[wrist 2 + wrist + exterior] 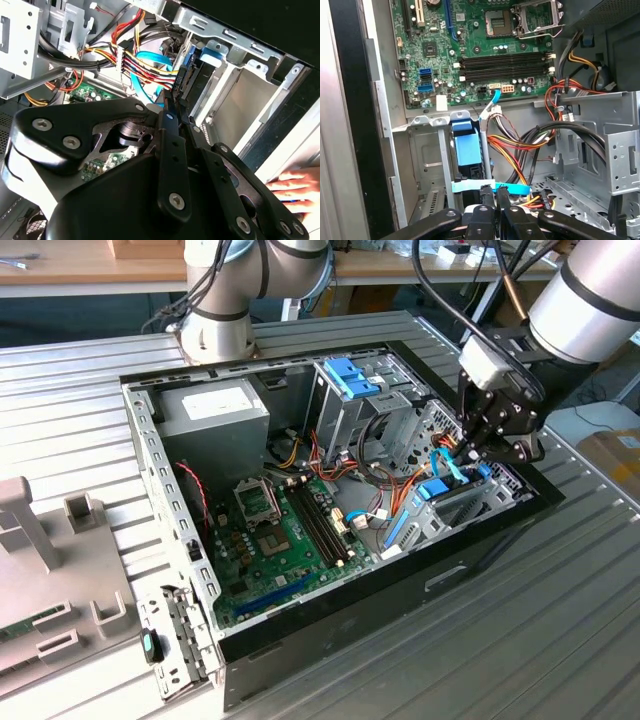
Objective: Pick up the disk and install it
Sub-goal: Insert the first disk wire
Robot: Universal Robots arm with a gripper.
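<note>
**Gripper down at the drive bay inside the open computer case**

Exterior view: the gripper (478, 445) reaches into the open computer case (300, 630) at the exterior view's right, just above the disk (437, 489), which sits in the metal bay (470, 502) beside the motherboard (285, 530).

Second wrist view: the black fingers (172, 145) lie close together, nearly closed, next to a blue cable (150, 60). A person's hand (295, 187) is outside the case.

First wrist view: the disk's (468, 150) blue tab stands upright in its slot; the narrow fingertips touch a blue cable (490, 187) across it.

lab/workshop | ribbed metal bench (560, 620) | open PC case (330, 590) | wood desks behind (90, 265)
</note>
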